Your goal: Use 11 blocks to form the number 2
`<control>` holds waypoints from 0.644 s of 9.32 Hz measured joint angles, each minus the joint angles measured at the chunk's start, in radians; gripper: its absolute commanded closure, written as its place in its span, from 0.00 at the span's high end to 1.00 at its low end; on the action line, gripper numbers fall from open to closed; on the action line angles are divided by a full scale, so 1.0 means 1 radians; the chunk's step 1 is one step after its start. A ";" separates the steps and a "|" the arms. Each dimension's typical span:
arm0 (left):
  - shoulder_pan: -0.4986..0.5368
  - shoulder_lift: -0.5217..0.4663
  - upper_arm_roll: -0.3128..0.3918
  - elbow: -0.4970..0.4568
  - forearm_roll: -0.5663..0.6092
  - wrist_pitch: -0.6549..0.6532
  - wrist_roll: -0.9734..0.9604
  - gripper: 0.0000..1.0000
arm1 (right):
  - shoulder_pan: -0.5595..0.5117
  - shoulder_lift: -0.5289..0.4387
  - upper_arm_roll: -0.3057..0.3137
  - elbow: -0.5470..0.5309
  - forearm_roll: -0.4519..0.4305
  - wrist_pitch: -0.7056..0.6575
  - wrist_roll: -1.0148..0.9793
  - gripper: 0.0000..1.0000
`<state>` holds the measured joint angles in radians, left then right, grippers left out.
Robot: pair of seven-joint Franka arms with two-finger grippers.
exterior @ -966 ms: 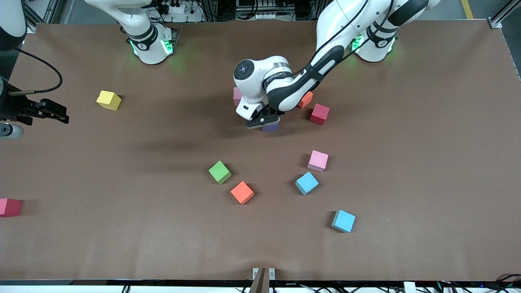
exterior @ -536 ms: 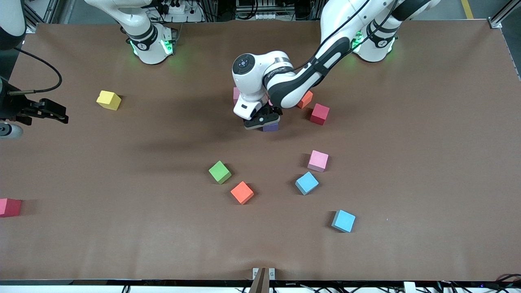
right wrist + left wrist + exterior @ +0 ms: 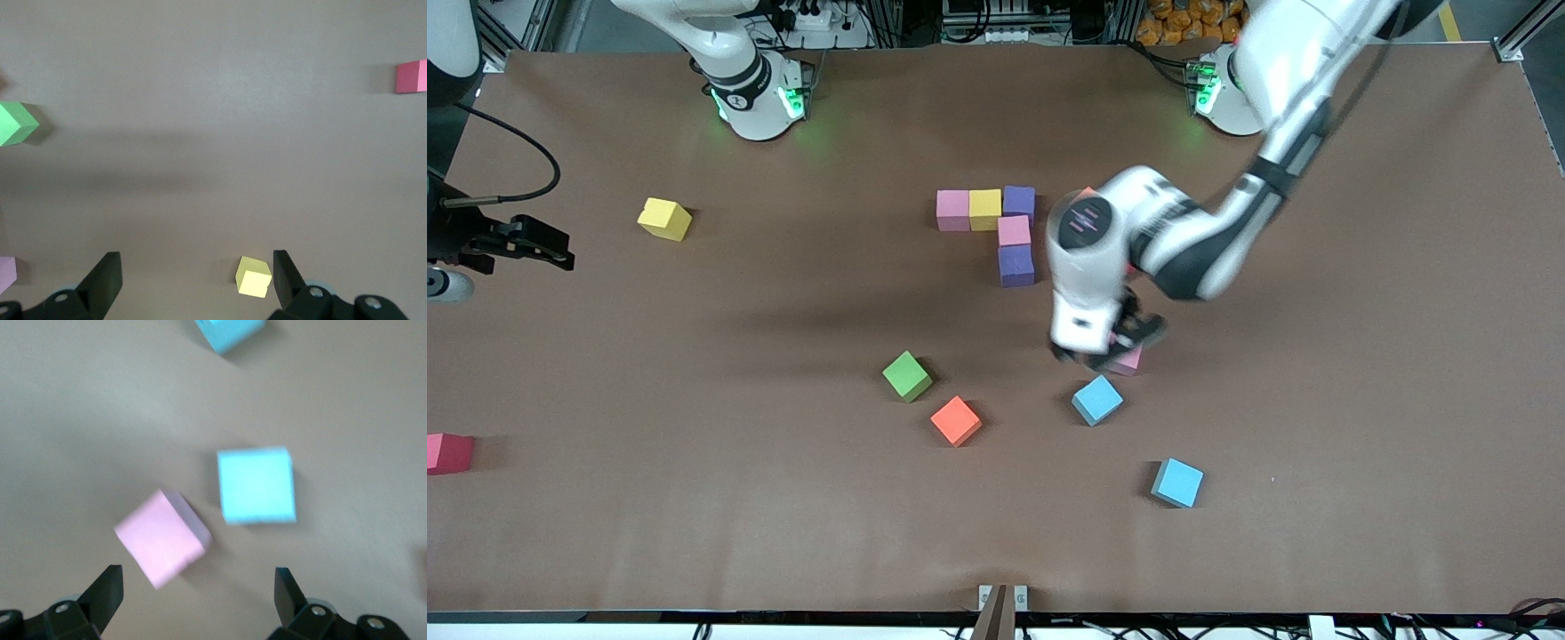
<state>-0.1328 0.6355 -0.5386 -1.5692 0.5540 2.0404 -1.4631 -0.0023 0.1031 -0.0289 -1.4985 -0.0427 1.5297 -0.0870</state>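
The left hand [image 3: 1107, 354] is held spread and empty over the loose pink block [image 3: 1129, 360], which lies on the worktop [image 3: 1360, 400] between the partly built number 2 [image 3: 1000, 227] and a light blue block [image 3: 1096, 399] nearer the front camera. In the left wrist view the pink block [image 3: 162, 537] is seen turned at an angle and offset toward one finger [image 3: 107, 590], not centred. For a clean grasp, the hand is best centred over the block and rotated until the fingers face two flat sides, not corners, before descent. The neighbouring light blue block [image 3: 257, 485] lies just beside it, so contact should be avoided. The right hand [image 3: 534, 242] is parked spread at the right arm's end of the worktop, waiting, over a yellow block [image 3: 253, 276].
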 measured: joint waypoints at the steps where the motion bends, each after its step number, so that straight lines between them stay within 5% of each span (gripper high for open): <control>1: 0.045 0.009 0.009 0.007 -0.004 0.001 -0.002 1.00 | 0.000 0.000 0.000 0.001 0.000 -0.001 0.000 1.00; 6: 0.121 0.052 0.115 0.041 -0.034 0.116 -0.095 1.00 | 0.000 0.000 -0.001 0.002 0.000 -0.001 0.000 1.00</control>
<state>-0.0114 0.6879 -0.4238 -1.5283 0.5200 2.1569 -1.5578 -0.0026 0.1034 -0.0297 -1.4963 -0.0427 1.5283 -0.0869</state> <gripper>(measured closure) 0.000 0.000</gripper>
